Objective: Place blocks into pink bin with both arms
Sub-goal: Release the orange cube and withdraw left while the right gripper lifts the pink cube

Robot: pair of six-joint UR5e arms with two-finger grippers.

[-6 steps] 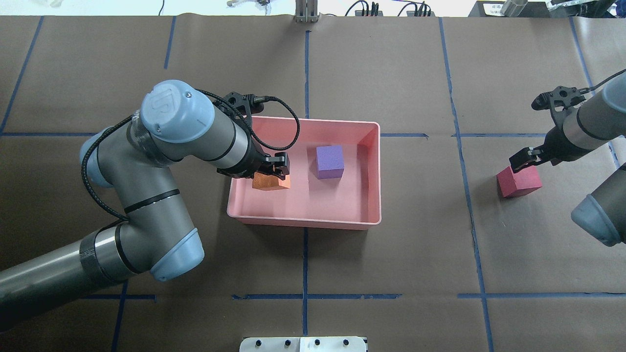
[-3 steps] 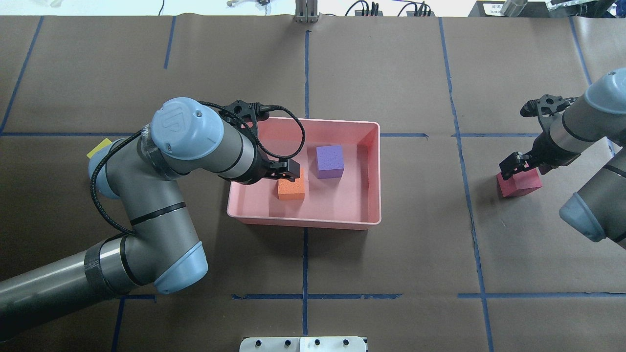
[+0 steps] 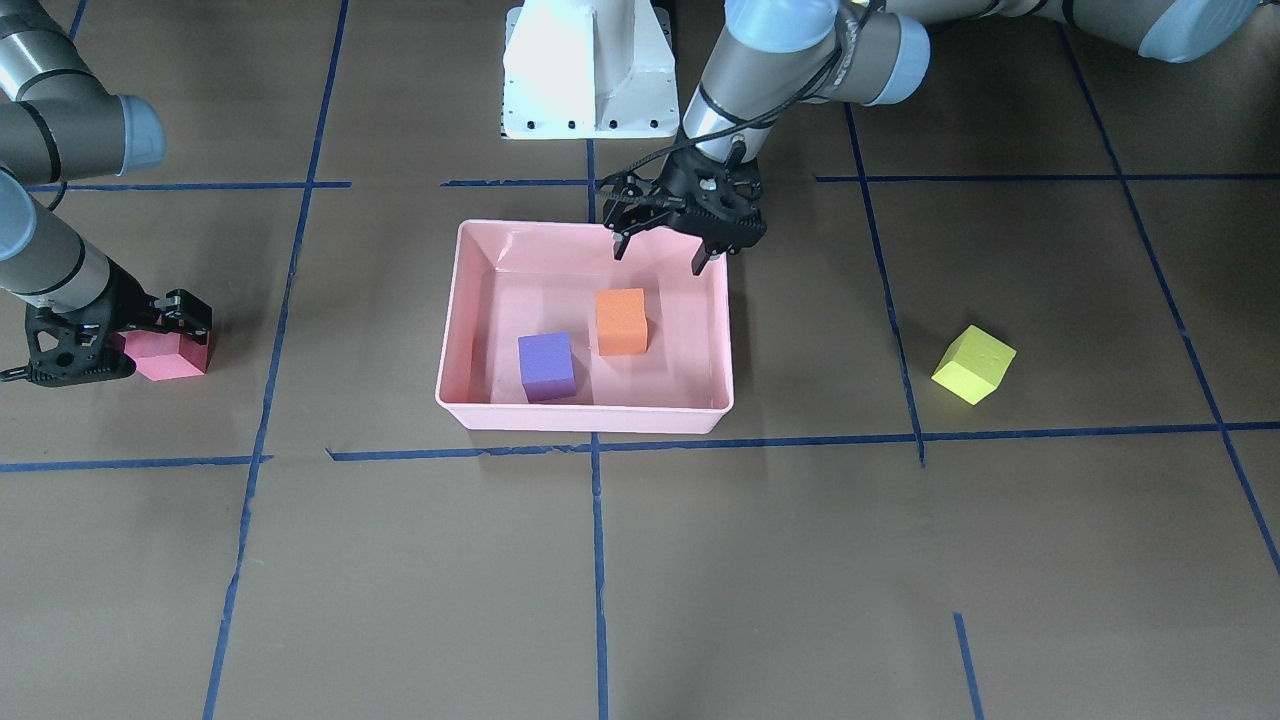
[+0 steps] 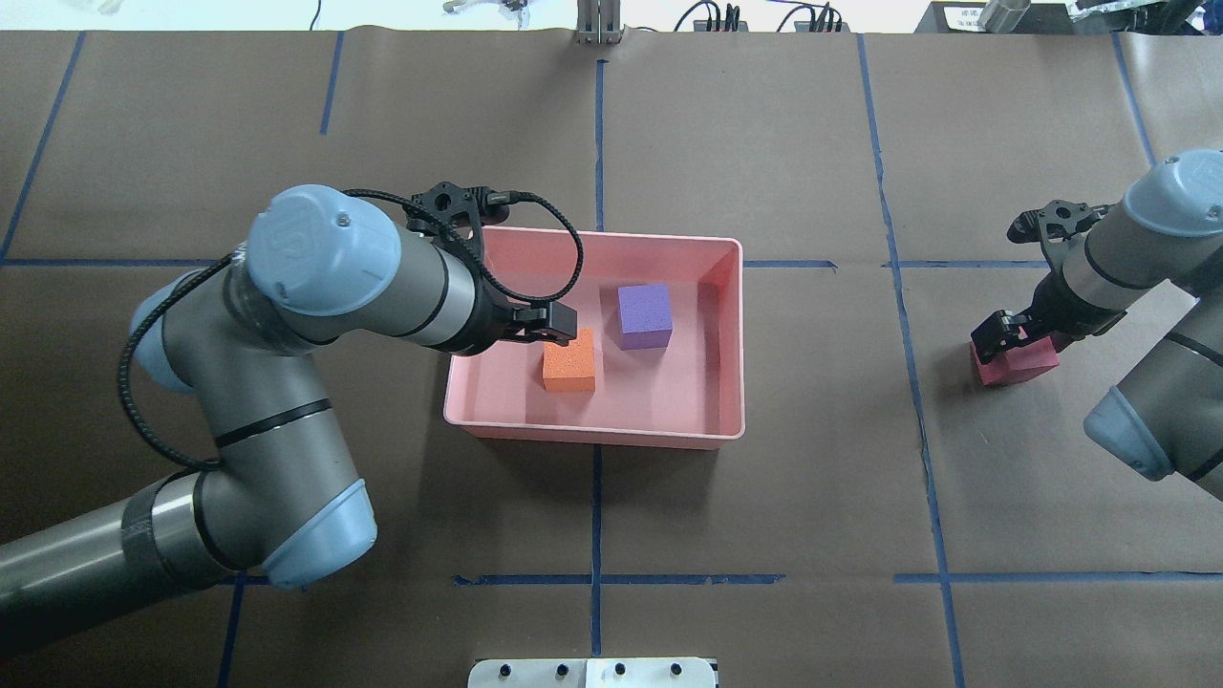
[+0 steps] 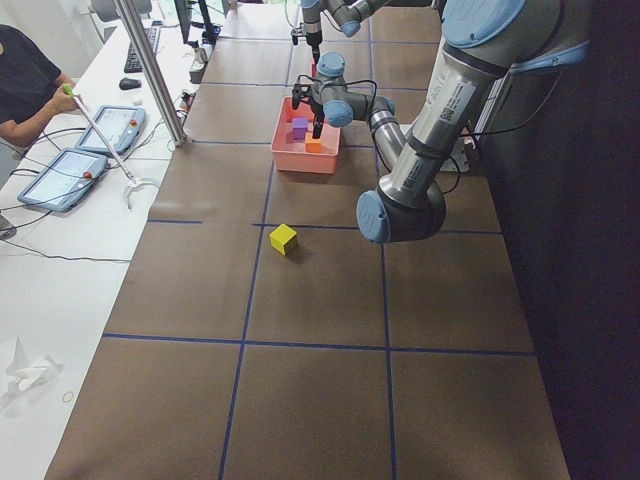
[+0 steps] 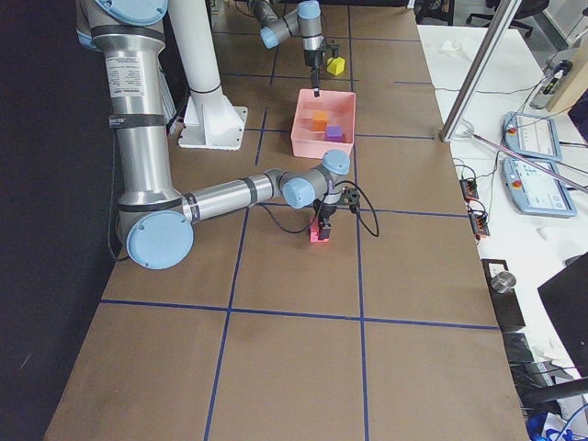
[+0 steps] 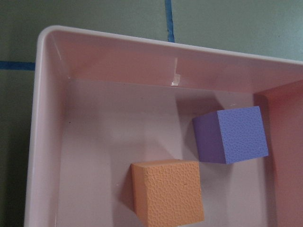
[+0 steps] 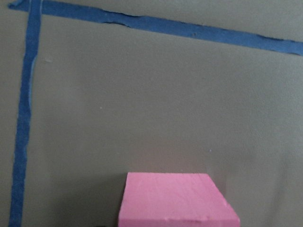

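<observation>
The pink bin (image 3: 585, 420) stands mid-table and holds the purple block (image 3: 546, 366) and the orange block (image 3: 621, 321), both flat on its floor; they also show in the left wrist view, purple (image 7: 232, 135) and orange (image 7: 168, 191). My left gripper (image 3: 657, 258) is open and empty above the bin's robot-side rim. My right gripper (image 3: 140, 335) is low over the red-pink block (image 3: 165, 358), its open fingers on either side of it. The yellow-green block (image 3: 973, 364) lies alone on the table on my left side; my left arm hides it in the overhead view.
The white pedestal base (image 3: 590, 70) stands behind the bin. Blue tape lines (image 3: 595, 560) cross the brown table cover. An operator (image 5: 25, 85) with tablets sits at a side bench beyond the table's far edge.
My left gripper let go of the orange block, which now lies flat in the bin, and drew back a little. My right gripper came down over the red-pink block.
</observation>
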